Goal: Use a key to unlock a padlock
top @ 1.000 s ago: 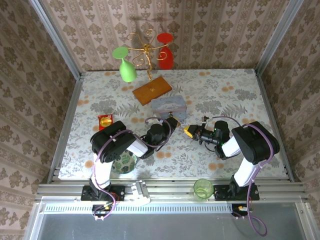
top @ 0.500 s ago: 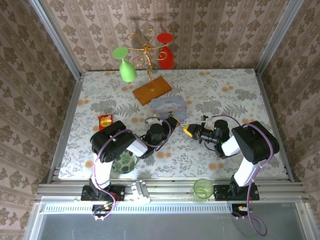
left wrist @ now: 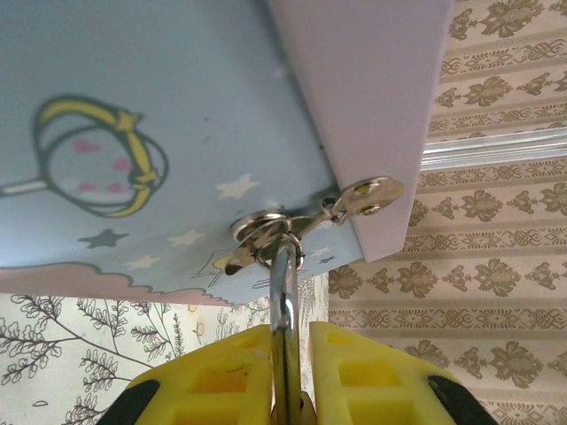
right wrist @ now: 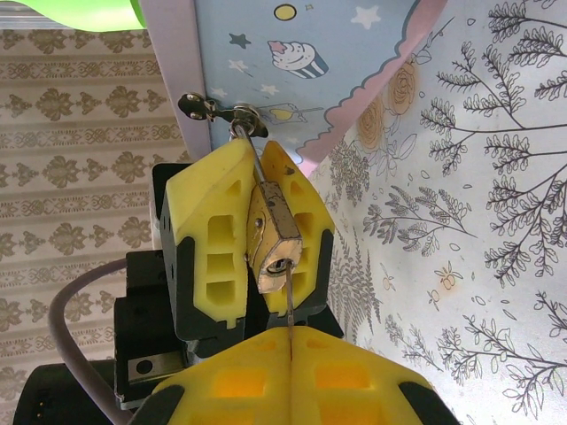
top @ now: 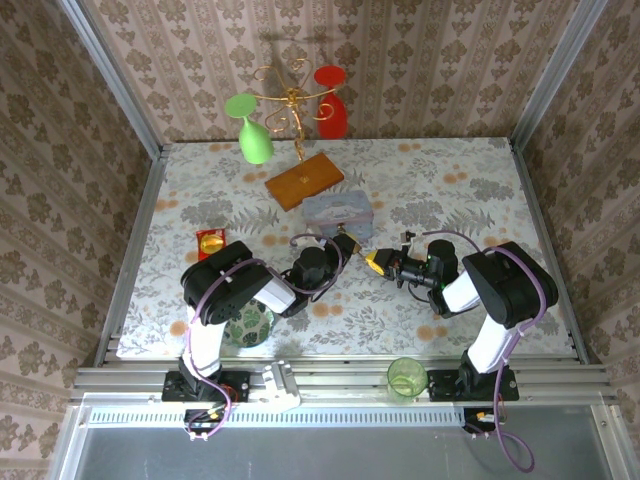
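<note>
The left tool (left wrist: 285, 341) is clamped on the padlock (right wrist: 273, 232). In the right wrist view its two yellow fingers (right wrist: 213, 235) press the small brass body from either side, with the keyhole end facing the camera. In the left wrist view the silvery shackle (left wrist: 283, 292) rises out of the narrow gap between those fingers and passes through the ring of the metal hasp (left wrist: 354, 199) on the pale blue tin (left wrist: 133, 106). This keeps the padlock hanging just beside the tin's corner, above the floral table (right wrist: 461, 221).

The right tool (right wrist: 291, 345) is closed tight, its fingertips meeting on the key (right wrist: 290, 301). The key shows as a thin grey blade running straight up from the fingertips into the keyhole at the bottom of the padlock. From above, the two tools meet nose to nose near the middle of the table, right in front of the tin.

A red-and-yellow snack packet (top: 211, 240) lies well to the left, and a green cup (top: 406, 377) stands at the near edge by the right arm's base
</note>
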Controlling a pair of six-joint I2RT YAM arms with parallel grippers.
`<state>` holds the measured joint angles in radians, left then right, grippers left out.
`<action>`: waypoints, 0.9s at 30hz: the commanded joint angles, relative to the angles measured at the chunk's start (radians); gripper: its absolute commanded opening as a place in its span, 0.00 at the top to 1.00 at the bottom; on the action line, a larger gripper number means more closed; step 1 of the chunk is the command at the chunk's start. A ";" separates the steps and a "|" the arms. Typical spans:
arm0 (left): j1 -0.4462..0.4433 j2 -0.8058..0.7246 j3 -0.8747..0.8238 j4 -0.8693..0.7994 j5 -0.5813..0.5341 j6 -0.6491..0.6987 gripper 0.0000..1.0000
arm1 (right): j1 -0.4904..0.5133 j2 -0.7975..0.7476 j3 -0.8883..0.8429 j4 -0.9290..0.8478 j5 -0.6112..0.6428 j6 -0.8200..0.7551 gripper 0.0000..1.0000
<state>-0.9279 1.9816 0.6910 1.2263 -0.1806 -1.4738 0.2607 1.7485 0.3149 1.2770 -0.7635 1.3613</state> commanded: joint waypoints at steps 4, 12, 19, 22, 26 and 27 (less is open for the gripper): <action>-0.011 -0.003 0.026 0.081 0.019 -0.009 1.00 | 0.007 -0.004 0.006 0.026 0.015 -0.018 1.00; -0.014 0.000 0.036 0.082 0.024 -0.011 1.00 | 0.007 -0.024 -0.010 0.027 0.022 -0.018 1.00; -0.012 0.005 0.025 0.082 0.020 -0.016 1.00 | 0.006 -0.041 -0.010 0.024 0.015 -0.018 1.00; -0.014 0.003 0.034 0.081 0.024 -0.009 1.00 | 0.005 -0.037 -0.012 0.027 0.014 -0.022 1.00; -0.017 0.002 0.049 0.081 0.042 -0.006 1.00 | 0.006 -0.020 0.002 0.028 0.017 -0.021 1.00; -0.019 0.003 0.051 0.081 0.042 -0.007 1.00 | 0.005 -0.015 0.008 0.028 0.021 -0.020 1.00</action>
<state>-0.9298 1.9820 0.7010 1.2255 -0.1795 -1.4750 0.2607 1.7309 0.3065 1.2770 -0.7578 1.3613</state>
